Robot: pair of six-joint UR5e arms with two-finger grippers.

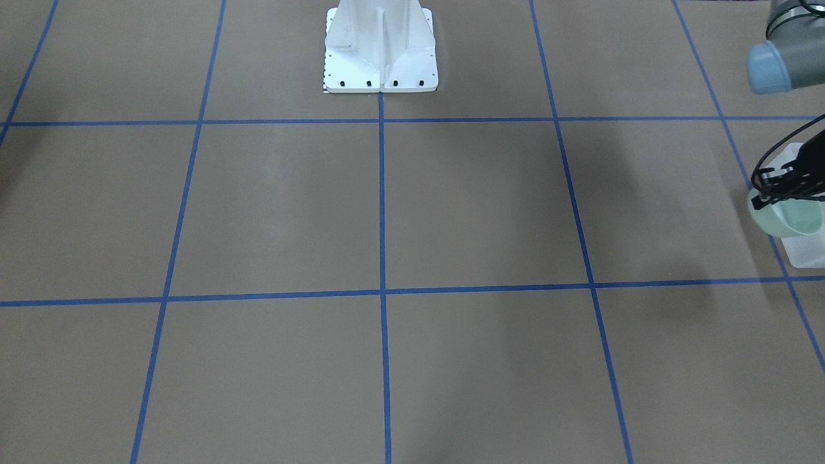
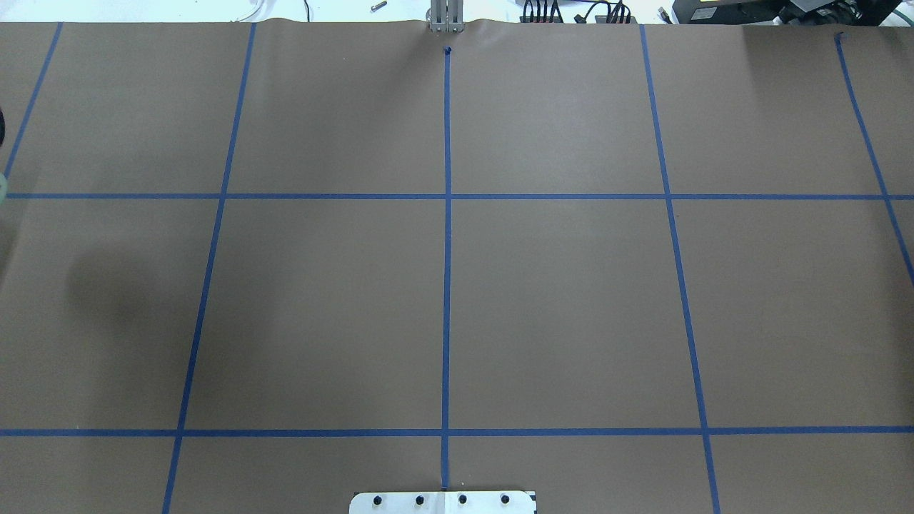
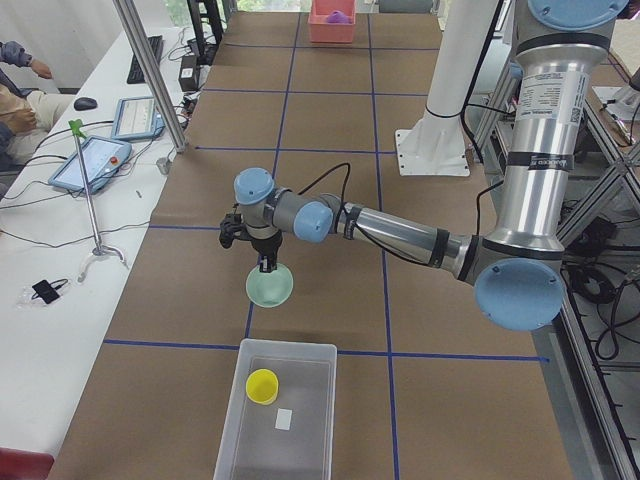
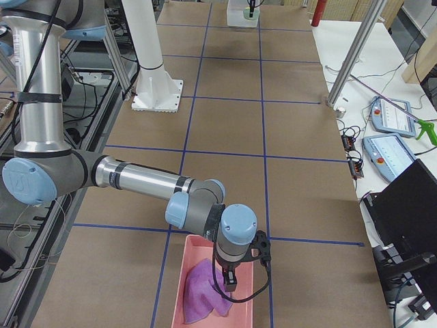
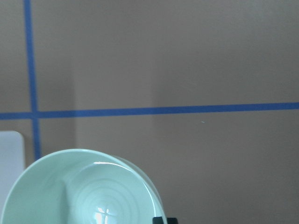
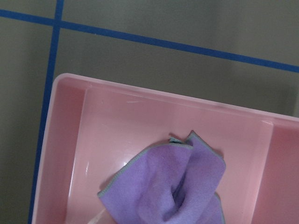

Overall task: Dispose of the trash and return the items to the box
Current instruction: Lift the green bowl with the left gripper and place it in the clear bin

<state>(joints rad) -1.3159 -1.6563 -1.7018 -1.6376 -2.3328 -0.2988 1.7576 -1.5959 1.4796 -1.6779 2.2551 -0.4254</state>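
My left gripper is shut on the rim of a mint-green bowl and holds it tilted above the table. It is beside the inner end of the box, a frosted bin. The box holds a yellow cup and a small white piece. In the left wrist view the bowl fills the lower left and a corner of the box shows at the left edge. My right gripper hangs over a pink bin. I cannot tell whether it is open or shut.
The pink bin holds a purple cloth. The white robot base stands at the table's robot side. Blue tape lines cross the brown table. Tablets and cables lie on the side desk.
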